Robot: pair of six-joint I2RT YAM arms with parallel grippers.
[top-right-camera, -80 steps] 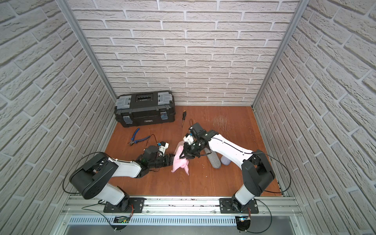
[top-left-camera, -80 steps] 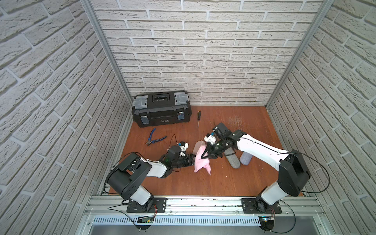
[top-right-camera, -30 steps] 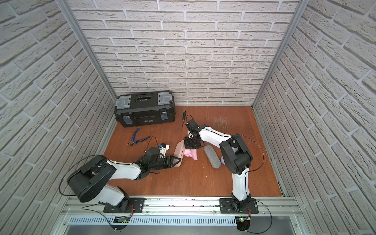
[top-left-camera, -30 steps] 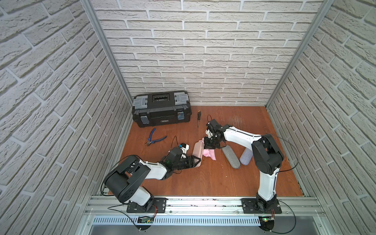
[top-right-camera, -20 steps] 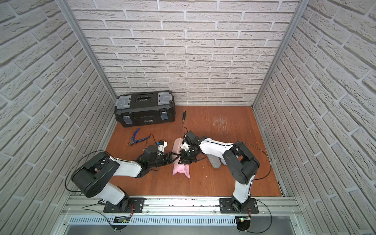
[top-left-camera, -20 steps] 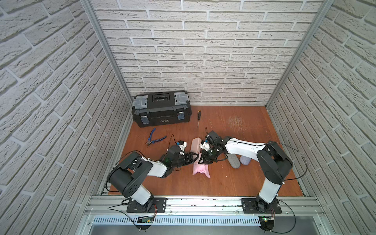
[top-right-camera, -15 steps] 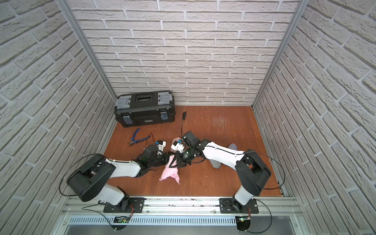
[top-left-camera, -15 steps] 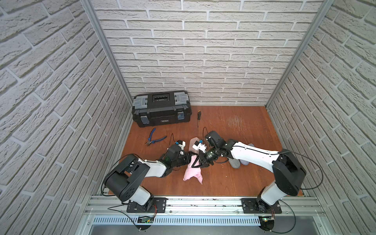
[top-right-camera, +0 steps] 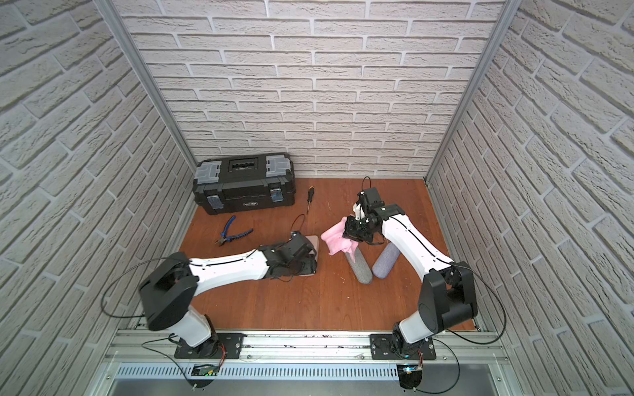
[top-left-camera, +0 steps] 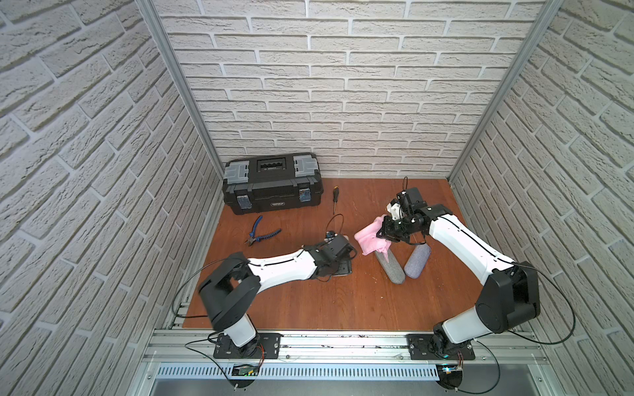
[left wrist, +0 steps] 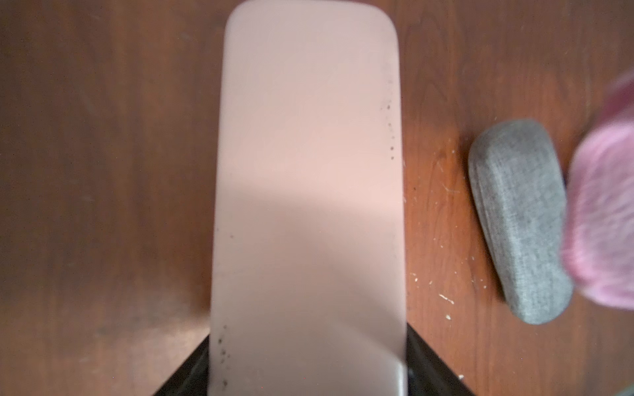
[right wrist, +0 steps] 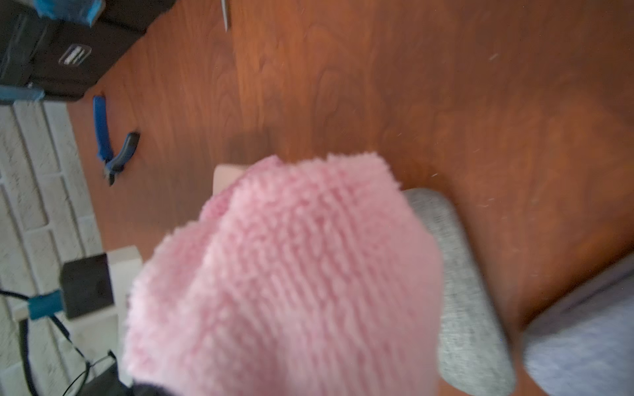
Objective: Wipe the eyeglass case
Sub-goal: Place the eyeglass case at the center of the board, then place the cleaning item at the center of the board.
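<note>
The eyeglass case is pale pink and smooth, with dark specks along its edges. It is held above the wooden table, and one end shows in a top view. My left gripper is shut on its near end, a black finger on each long side; from above the gripper covers most of the case. My right gripper is shut on a fluffy pink cloth, held off to the case's right. The cloth hides the right fingers in the right wrist view and hangs over the far end of a grey case.
Two grey fabric cases lie side by side right of the pink one. A black toolbox stands at the back left. Blue-handled pliers lie in front of it, and a screwdriver lies to its right.
The right gripper has carried the pink cloth from beside the left gripper, rightward and back, to over the grey case's far end. The left gripper still holds the pink case.
</note>
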